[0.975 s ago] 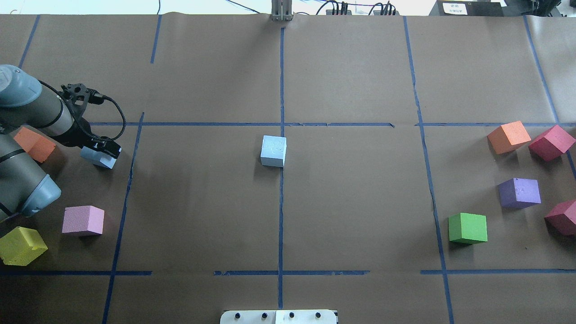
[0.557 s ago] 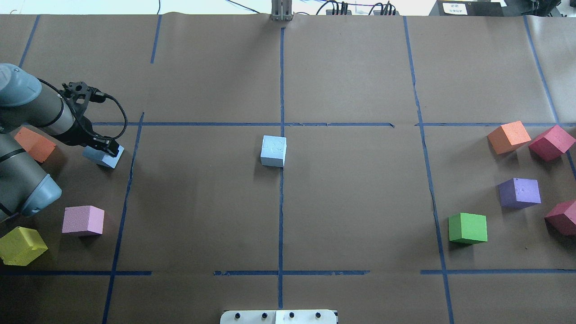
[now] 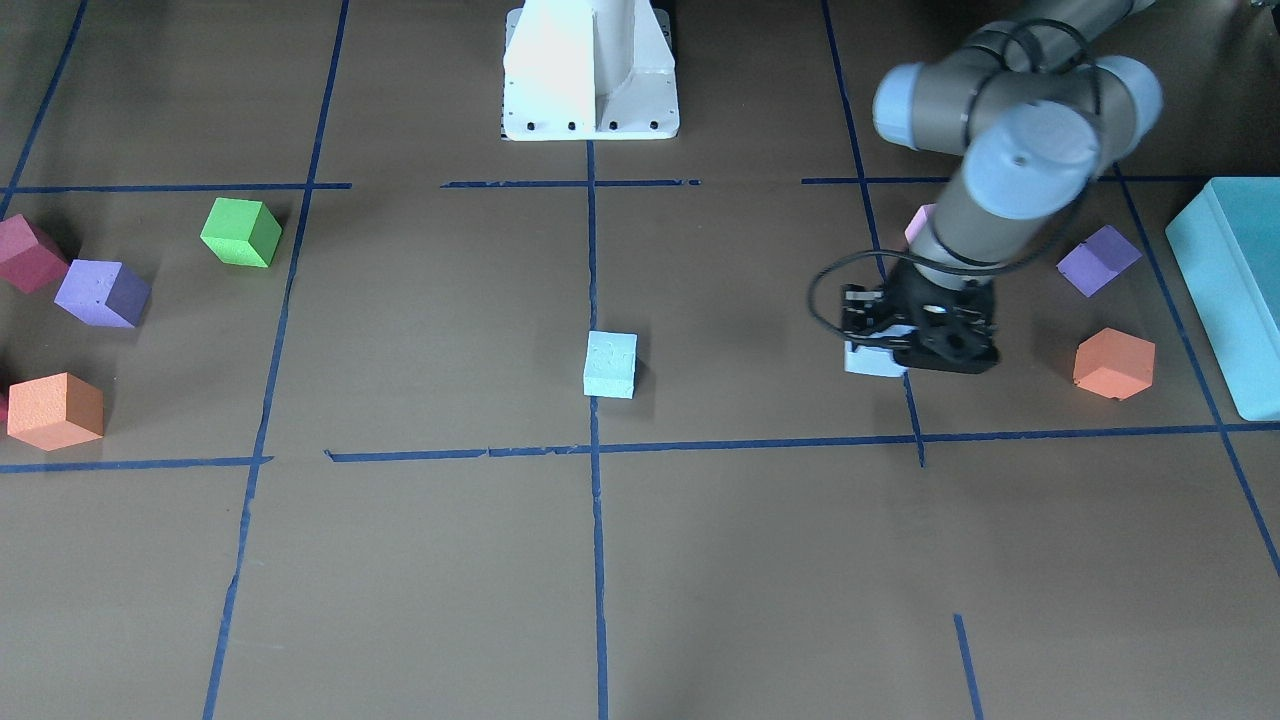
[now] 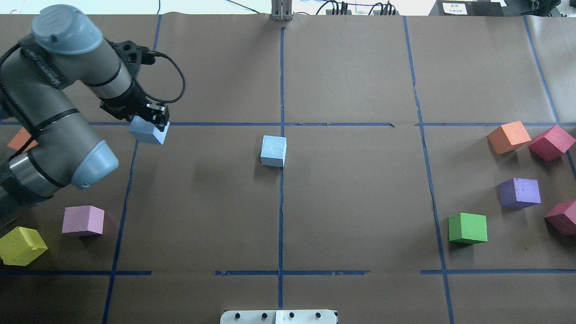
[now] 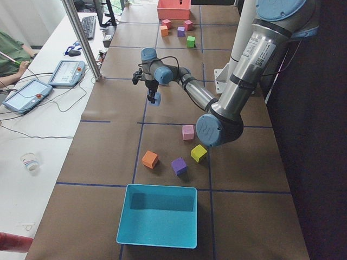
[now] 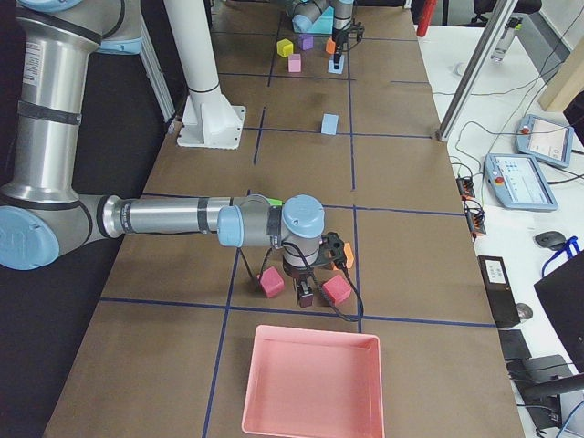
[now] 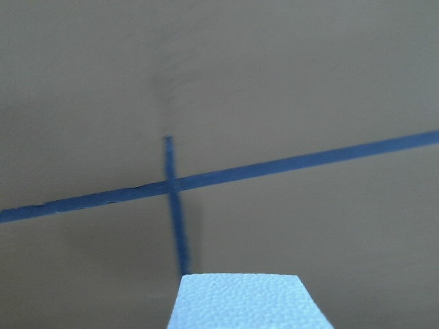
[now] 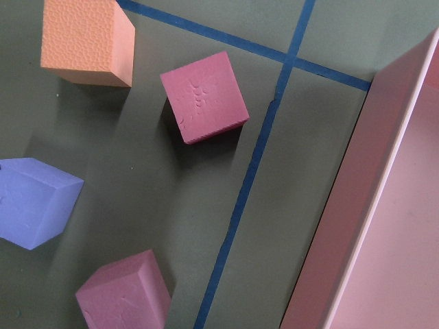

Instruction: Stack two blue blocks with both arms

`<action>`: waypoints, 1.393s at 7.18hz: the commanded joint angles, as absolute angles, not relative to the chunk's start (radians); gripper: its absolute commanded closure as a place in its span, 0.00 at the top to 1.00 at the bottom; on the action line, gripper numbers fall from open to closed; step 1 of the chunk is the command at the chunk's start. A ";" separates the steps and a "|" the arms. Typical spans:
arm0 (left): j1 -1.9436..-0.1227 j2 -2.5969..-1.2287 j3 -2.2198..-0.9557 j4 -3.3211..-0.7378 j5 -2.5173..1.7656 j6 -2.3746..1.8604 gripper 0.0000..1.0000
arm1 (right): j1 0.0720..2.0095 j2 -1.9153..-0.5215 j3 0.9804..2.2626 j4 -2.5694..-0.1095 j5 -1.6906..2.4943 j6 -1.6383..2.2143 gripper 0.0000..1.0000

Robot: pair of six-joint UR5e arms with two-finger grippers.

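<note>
A pale speckled blue block (image 4: 273, 150) sits on the centre tape line; it also shows in the front view (image 3: 611, 364). My left gripper (image 4: 152, 123) is shut on the second blue block (image 4: 147, 132) and holds it above the table, left of the centre block. That block fills the bottom of the left wrist view (image 7: 247, 305) and shows in the front view (image 3: 868, 360). My right gripper (image 6: 306, 290) shows only in the exterior right view, low over maroon cubes (image 8: 204, 96); I cannot tell if it is open or shut.
Orange (image 4: 20, 139), pink (image 4: 83, 220) and yellow (image 4: 21, 245) cubes lie at the left. Orange (image 4: 508, 137), maroon (image 4: 551, 142), purple (image 4: 519, 192) and green (image 4: 468, 228) cubes lie at the right. A teal box (image 3: 1230, 290) and a pink tray (image 6: 310, 383) stand at the table ends.
My left gripper has risen from the table with the blue block and carried it rightward and away from the robot, towards the centre block.
</note>
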State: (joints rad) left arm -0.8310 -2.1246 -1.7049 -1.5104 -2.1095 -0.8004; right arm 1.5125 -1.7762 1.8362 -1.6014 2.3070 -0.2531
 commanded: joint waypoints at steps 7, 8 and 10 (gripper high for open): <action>-0.615 -2.549 -1.356 -1.511 -1.965 -1.025 0.44 | 1.513 -1.776 1.835 -1.601 2.307 -0.253 1.00; -0.612 -2.549 -1.355 -1.519 -1.965 -1.034 0.45 | 1.513 -1.776 1.835 -1.601 2.307 -0.253 1.00; -0.612 -2.551 -1.345 -1.526 -1.965 -1.035 0.64 | 1.513 -1.776 1.836 -1.601 2.307 -0.253 1.00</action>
State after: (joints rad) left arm -0.6129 -2.5493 -1.3491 -1.5229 -1.9657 -1.0322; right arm 1.5125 -1.7763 1.8355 -1.6015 2.3071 -0.2531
